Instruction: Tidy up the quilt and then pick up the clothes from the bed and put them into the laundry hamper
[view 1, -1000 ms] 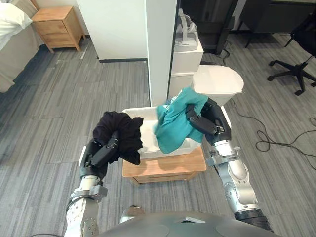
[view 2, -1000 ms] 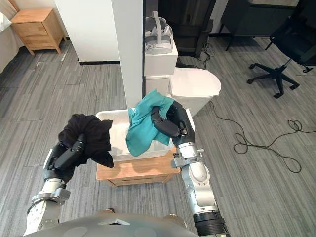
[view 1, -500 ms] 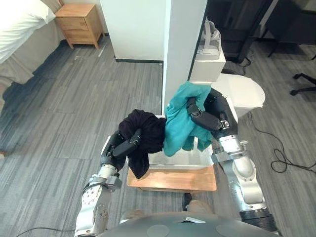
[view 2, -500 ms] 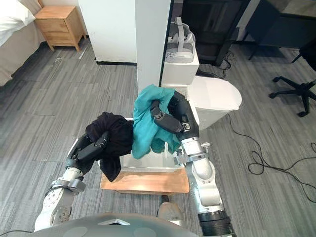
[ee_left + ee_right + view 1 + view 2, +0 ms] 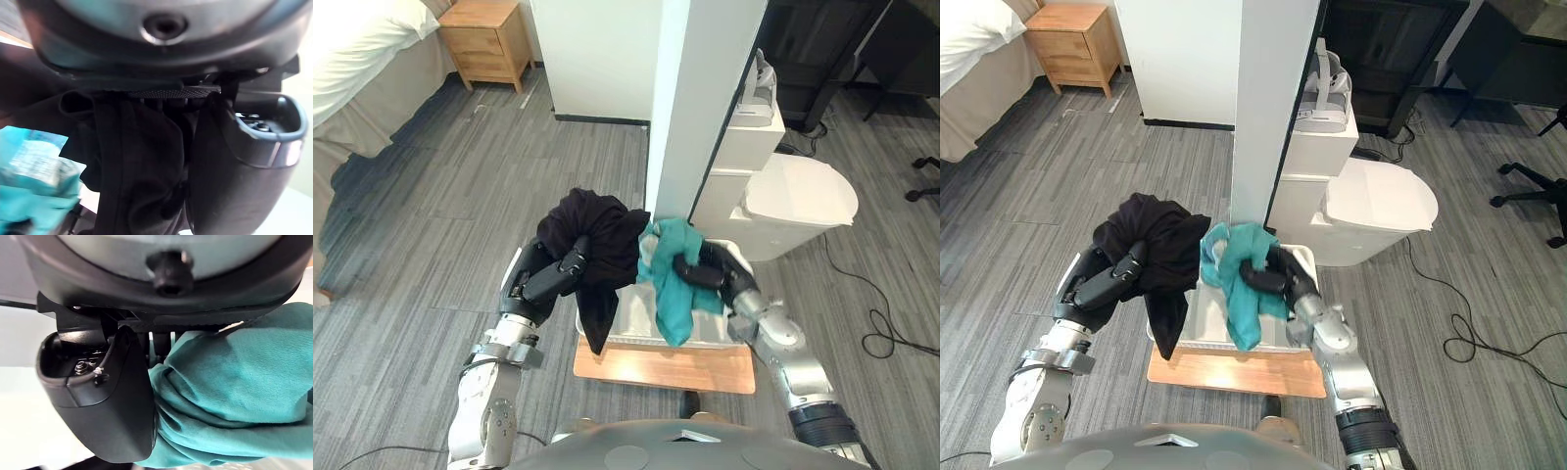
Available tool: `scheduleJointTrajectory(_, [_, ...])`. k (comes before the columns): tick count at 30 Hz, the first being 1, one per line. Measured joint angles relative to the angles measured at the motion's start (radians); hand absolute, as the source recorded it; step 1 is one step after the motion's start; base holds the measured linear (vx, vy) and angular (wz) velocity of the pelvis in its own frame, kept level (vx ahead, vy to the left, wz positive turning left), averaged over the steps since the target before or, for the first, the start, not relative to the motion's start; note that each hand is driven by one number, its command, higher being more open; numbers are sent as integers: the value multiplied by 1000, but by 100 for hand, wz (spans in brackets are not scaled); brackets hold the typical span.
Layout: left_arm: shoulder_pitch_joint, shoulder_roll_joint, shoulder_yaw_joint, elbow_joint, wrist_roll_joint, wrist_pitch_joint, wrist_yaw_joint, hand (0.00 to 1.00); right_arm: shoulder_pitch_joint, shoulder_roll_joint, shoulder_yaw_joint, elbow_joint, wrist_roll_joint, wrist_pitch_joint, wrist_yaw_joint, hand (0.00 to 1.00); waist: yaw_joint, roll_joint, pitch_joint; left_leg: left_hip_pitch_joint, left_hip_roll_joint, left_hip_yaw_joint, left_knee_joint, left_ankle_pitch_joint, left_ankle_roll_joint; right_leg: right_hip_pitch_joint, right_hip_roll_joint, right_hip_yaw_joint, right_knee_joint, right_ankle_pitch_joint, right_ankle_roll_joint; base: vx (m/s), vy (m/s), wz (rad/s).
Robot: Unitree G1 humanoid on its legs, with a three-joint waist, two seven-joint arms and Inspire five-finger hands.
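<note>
My left hand (image 5: 546, 279) is shut on a black garment (image 5: 595, 235), holding it bunched above the left end of the white hamper (image 5: 642, 328); a tail of the cloth hangs down past the hamper's rim. In the left wrist view the black garment (image 5: 137, 161) sits pinched against the thumb. My right hand (image 5: 710, 276) is shut on a teal garment (image 5: 670, 279), lowered over the hamper's right half so that the cloth drapes into it. The right wrist view has the teal garment (image 5: 230, 382) pressed under the thumb (image 5: 117, 396).
The hamper stands on a low wooden nightstand (image 5: 661, 367) on the grey plank floor. Behind it rise a white pillar (image 5: 700, 108) and a white lidded bin (image 5: 798, 201). A bed (image 5: 362, 78) and a wooden nightstand (image 5: 489, 39) are at the far left.
The whole scene has shifted, so the camera moved. My right hand has dropped with the teal garment from above the hamper down into it. The left hand still holds the black garment up.
</note>
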Motion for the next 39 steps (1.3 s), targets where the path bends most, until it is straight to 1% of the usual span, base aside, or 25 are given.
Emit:
scheduleJointTrajectory(2, [-1,3,-1,0,2,-26,-5,0,8,26,0,131,-18,-5,-19,100,0,4,-7,8,0,13,-3,1,1,0,0,3,0,7,-2,-48,11,-11])
scheduleJointTrajectory(3, [-1,5,-3,0,2,-34,-5,0,8,36,2,168,-41,-18,-29,100,0,4,-9,10,0,16,-3,1,2,1,0,4,0,7,-2,-57,1,-12])
scheduleJointTrajectory(4, [-5,12,-7,0,3,-40,-6,0,10,54,9,229,-46,-49,-52,100,-3,3,-9,15,0,18,-3,3,4,5,0,5,0,9,-4,-59,-3,-6])
scheduleJointTrajectory(5, [-9,17,-13,0,6,-43,-6,0,11,64,16,245,-46,-73,-69,100,-4,3,-10,16,0,20,-2,4,4,7,0,5,-1,11,-6,-87,-5,-5])
scheduleJointTrajectory(7, [-25,39,-45,0,10,-62,-8,0,10,95,46,273,-43,-162,-149,100,1,-2,-22,16,2,29,7,7,6,8,0,4,-1,14,-8,-100,-9,-7])
scheduleJointTrajectory(8, [-31,41,-53,0,14,-64,-8,0,9,106,52,276,-42,-180,-165,100,1,-3,-26,16,3,32,9,7,6,9,1,4,-2,16,-9,-107,-14,-7])
scheduleJointTrajectory(9, [-44,43,-65,0,37,-74,-7,0,6,123,69,292,-44,-228,-201,100,3,-6,-37,15,5,42,10,6,7,9,1,2,-2,18,-11,-115,-17,-7])
scheduleJointTrajectory(10, [-70,49,-72,4,53,-77,-7,0,6,145,83,299,-47,-261,-224,100,5,-7,-49,15,12,63,16,1,13,10,2,0,-2,19,-12,-133,-23,-5])
scheduleJointTrajectory(11, [-87,56,-74,9,53,-77,-6,0,6,155,89,299,-49,-274,-228,100,3,-7,-53,14,20,85,23,-2,13,11,3,-1,-2,20,-14,-124,-32,-3])
scheduleJointTrajectory(12, [-133,74,-76,29,53,-80,-3,0,6,164,107,299,-63,-298,-229,100,2,-7,-62,15,36,129,33,-2,12,11,5,-2,-2,22,-16,-105,-44,6])
scheduleJointTrajectory(13, [-192,89,-78,67,54,-86,2,0,6,165,126,298,-80,-315,-227,100,-4,-5,-76,15,51,176,40,5,5,11,4,-9,-2,23,-17,-79,-45,9])
scheduleJointTrajectory(14, [-225,91,-78,90,56,-87,7,0,7,164,133,297,-80,-322,-225,100,-5,-3,-81,16,55,191,40,11,-4,11,7,-12,-2,24,-17,-69,-46,4])
scheduleJointTrajectory(16, [-321,97,-74,169,88,-106,36,0,8,160,156,263,-87,-329,-219,100,-5,3,-88,35,55,221,28,24,-19,11,10,3,-2,29,-19,-67,-24,-20])
scheduleJointTrajectory(17, [-346,99,-74,190,93,-106,45,0,9,159,159,239,-102,-331,-218,100,-9,4,-91,40,55,230,23,30,-28,9,11,7,-2,31,-21,-53,-7,-26])
scheduleJointTrajectory(20, [-386,96,-78,247,139,-107,67,0,9,147,158,108,-115,-331,-216,100,-26,2,-92,62,58,265,15,33,-36,6,25,34,-3,34,-25,-22,-9,-27])
scheduleJointTrajectory(21, [-386,95,-79,256,155,-107,73,0,10,142,157,72,-115,-333,-216,100,-32,2,-92,69,60,274,11,35,-41,5,29,40,-3,34,-26,-7,-23,-39])
scheduleJointTrajectory(23, [-388,91,-88,300,236,-106,103,0,10,136,137,-64,-115,-345,-213,100,-38,-5,-106,74,72,317,9,38,-51,-18,44,72,-3,43,-36,10,-29,-47])
scheduleJointTrajectory(25, [-388,79,-92,334,293,-103,124,0,10,132,118,-153,-115,-346,-194,100,-48,-9,-106,84,79,336,6,40,-57,-21,56,81,-3,48,-42,8,-39,-33])
scheduleJointTrajectory(26, [-388,63,-93,372,354,-101,142,0,10,110,105,-245,-114,-345,-165,100,-61,-9,-107,92,84,351,7,38,-61,-20,62,89,-3,49,-42,-2,-41,-25])
scheduleJointTrajectory(28, [-388,55,-104,398,415,-97,155,0,19,82,77,-348,-114,-344,-125,100,-71,-10,-107,103,89,372,7,34,-66,-20,71,99,-3,51,-44,-12,-19,-25])
scheduleJointTrajectory(31, [-388,53,-112,413,461,-96,140,0,56,40,8,-495,-104,-339,-58,100,-88,-19,-105,106,90,388,7,32,-69,-27,76,116,-3,52,-42,-35,-7,-16])
scheduleJointTrajectory(33, [-387,50,-112,440,468,-94,124,0,80,23,-38,-542,-66,-329,-25,100,-90,-23,-102,115,90,407,7,30,-72,-29,81,134,-4,53,-40,-63,4,-30])
scheduleJointTrajectory(35, [-381,32,-111,500,476,-93,128,0,99,20,-84,-569,-48,-310,-1,100,-94,-24,-102,123,92,432,9,24,-76,-35,89,157,-4,53,-39,-67,-4,-38])
scheduleJointTrajectory(37, [-367,12,-110,611,521,-90,156,0,117,19,-131,-586,-17,-298,25,100,-118,-27,-99,125,90,461,8,24,-78,-50,94,183,-4,56,-36,-61,-13,-35])
scheduleJointTrajectory(39, [-360,-4,-111,687,577,-79,181,0,144,18,-163,-602,2,-290,40,100,-123,-26,-97,133,91,488,7,21,-82,-59,104,206,-4,58,-36,-45,-12,-39])
